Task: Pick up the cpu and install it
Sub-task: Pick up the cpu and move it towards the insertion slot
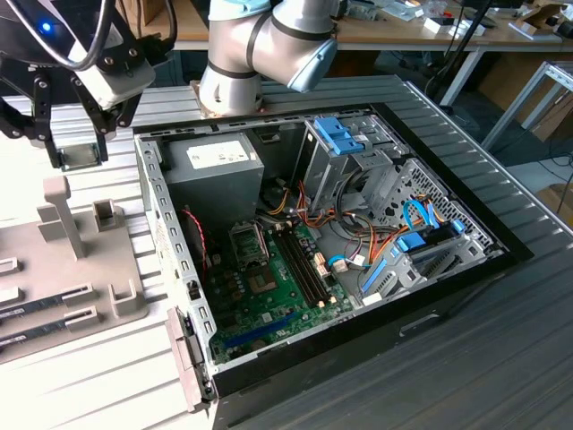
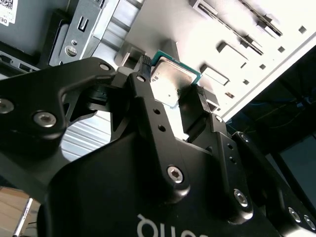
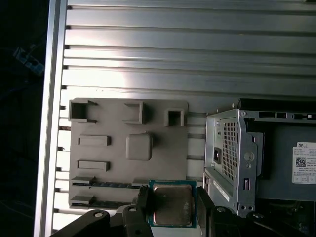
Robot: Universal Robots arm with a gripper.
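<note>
Worktop point(image 1: 466, 376): ribbed aluminium slats, shadowed dark at the near edge and glaring white at the exterior view's left.

An open PC case point(image 1: 159, 210) lies on its side on the slats, black shell over bare pressed steel inside. In it are a green motherboard point(image 1: 277, 291) with a square metal socket point(image 1: 246, 240) and long black memory slots point(image 1: 300, 260). Orange and yellow cables point(image 1: 358, 253) run across toward the perforated drive cage point(image 1: 345, 143) with blue plastic tabs. The grey power-supply box point(image 1: 219, 170) sits at the far corner and also shows in the first wrist view point(image 3: 291, 168).

Beside the case, at the exterior view's left, lies a flat matte grey fixture plate point(image 1: 98, 264) point(image 3: 113, 165) with raised blocks and pockets. 2 narrow memory sticks point(image 1: 43, 300) point(image 3: 106, 184) lie in its slots.

Above that plate, just outside the case wall, the black pincer point(image 1: 79, 148) point(image 2: 172, 81) point(image 3: 172, 205) is clamped on the cpu point(image 1: 79, 158) point(image 2: 173, 79) point(image 3: 172, 203), 1 finger on each of 2 opposite edges. The cpu has a green rim and a dull silver lid. It is held flat in the air, clear of the plate and not in the socket.

Behind are the grey and blue robot arm point(image 1: 260, 45) and wooden desks point(image 1: 403, 34) with clutter.
</note>
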